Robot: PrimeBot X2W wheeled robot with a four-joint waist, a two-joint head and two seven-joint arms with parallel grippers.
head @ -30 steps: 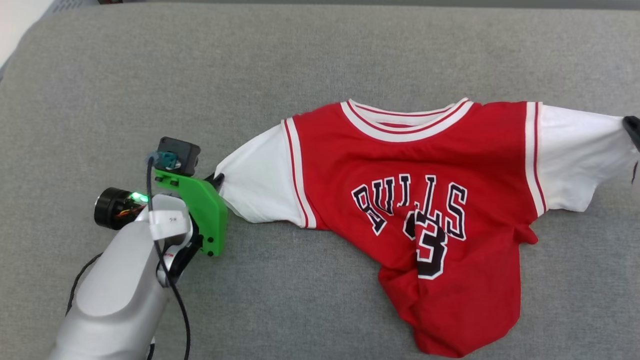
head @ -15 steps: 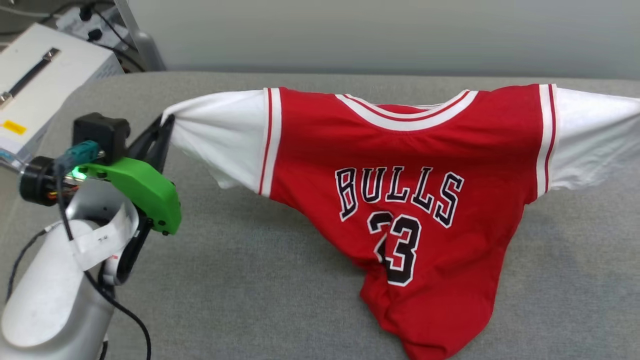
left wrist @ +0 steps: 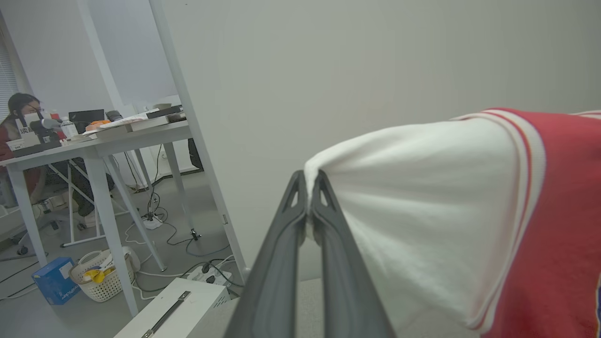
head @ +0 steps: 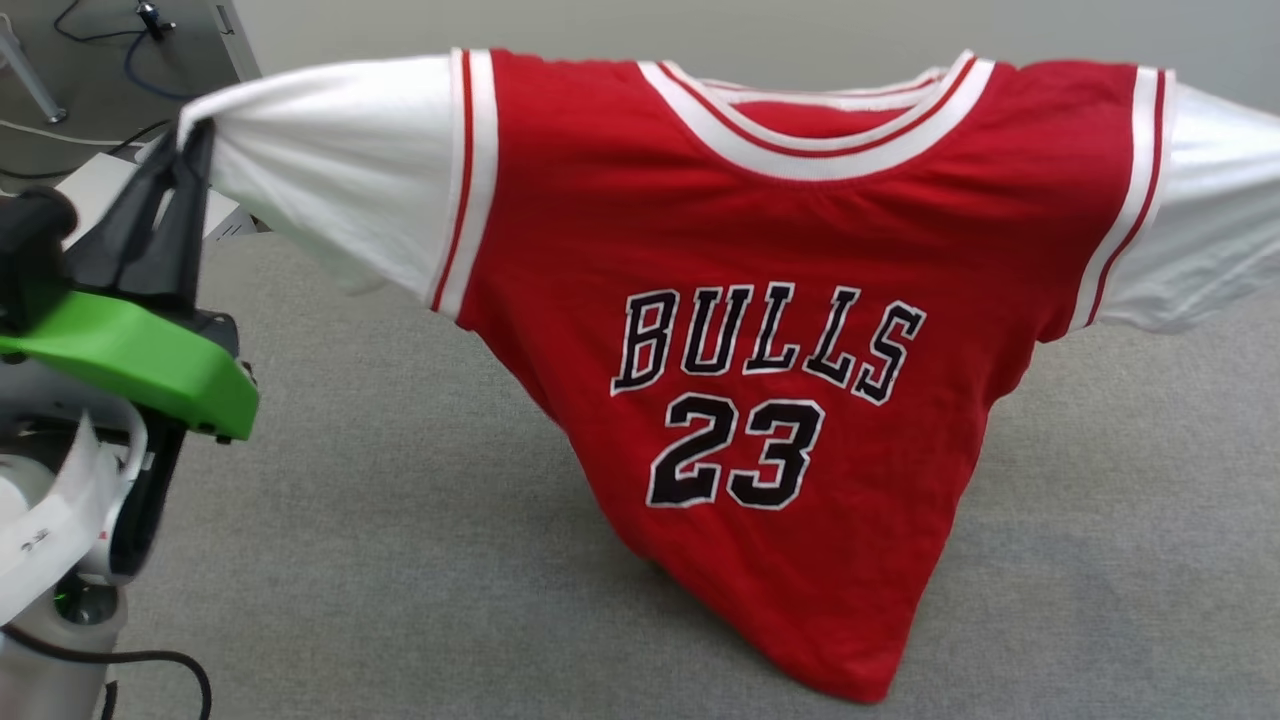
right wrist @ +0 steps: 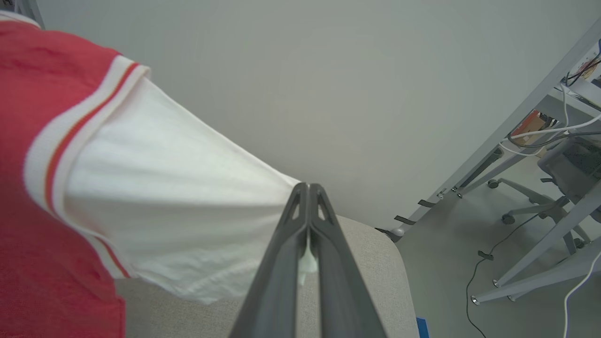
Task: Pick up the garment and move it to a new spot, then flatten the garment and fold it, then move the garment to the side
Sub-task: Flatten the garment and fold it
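The garment (head: 760,220), a red jersey with white sleeves and black "BULLS 23" lettering, hangs spread in the air above the grey cushioned surface (head: 400,520). Only its bottom hem seems to touch the surface. My left gripper (head: 195,135) is shut on the tip of the left white sleeve (left wrist: 422,188), with cloth pinched between its dark fingers (left wrist: 307,188). My right gripper (right wrist: 308,188) is shut on the tip of the other white sleeve (right wrist: 155,211), a bit of white cloth showing between the fingers. The sleeves are pulled taut to both sides.
A pale wall stands right behind the surface. A white box (left wrist: 173,310) sits off the surface's left end, beside a desk (left wrist: 94,141) with a seated person, cables and a basket on the floor. Off the right end stand metal frame legs (right wrist: 516,122) and an office chair.
Both grippers have lifted the garment by its sleeves from lying crumpled on the surface to hanging spread in the air. The head camera has tilted upward meanwhile.
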